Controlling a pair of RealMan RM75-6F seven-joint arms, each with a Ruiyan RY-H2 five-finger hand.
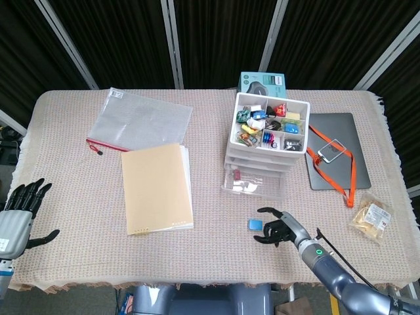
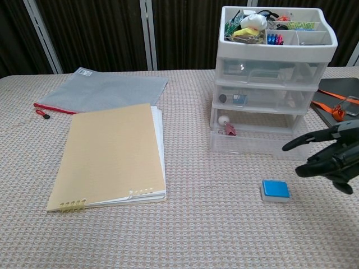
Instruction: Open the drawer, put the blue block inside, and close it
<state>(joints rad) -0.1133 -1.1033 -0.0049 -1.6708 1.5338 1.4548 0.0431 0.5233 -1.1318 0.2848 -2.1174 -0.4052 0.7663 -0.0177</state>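
The drawer is open. My right hand is empty, fingers spread; next I grab the blue block.

The right hand hovers low with fingers spread, holding nothing. The left hand waits at the near left edge, fingers apart, empty.
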